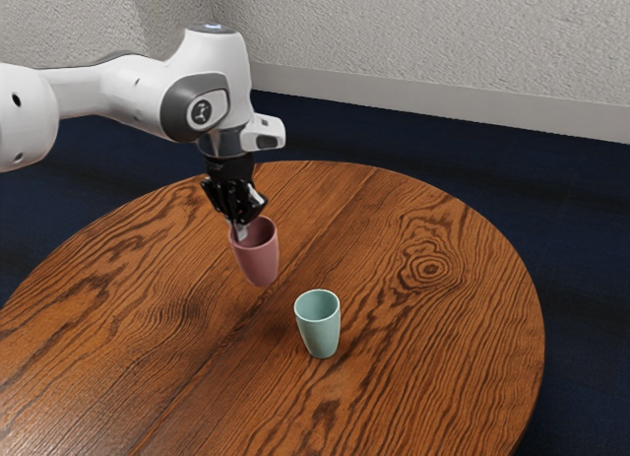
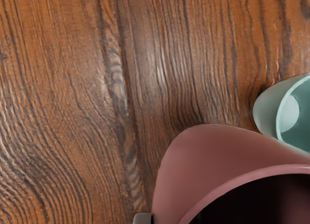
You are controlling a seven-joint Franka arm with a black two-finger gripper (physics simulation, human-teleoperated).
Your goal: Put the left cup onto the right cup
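I am holding the pink cup [image 1: 256, 254] over the table [image 1: 423, 279].
My hand [image 1: 240, 218] is pinching its rim; the green cup [image 1: 318, 323] is standing near.

wrist view | pink cup [image 2: 218, 161] cut off; green cup [image 2: 269, 108] cut off

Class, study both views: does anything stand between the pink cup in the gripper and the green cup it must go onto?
Nothing visible does. The gripper holds the pink cup by its rim, and only bare wooden table lies between it and the green cup.
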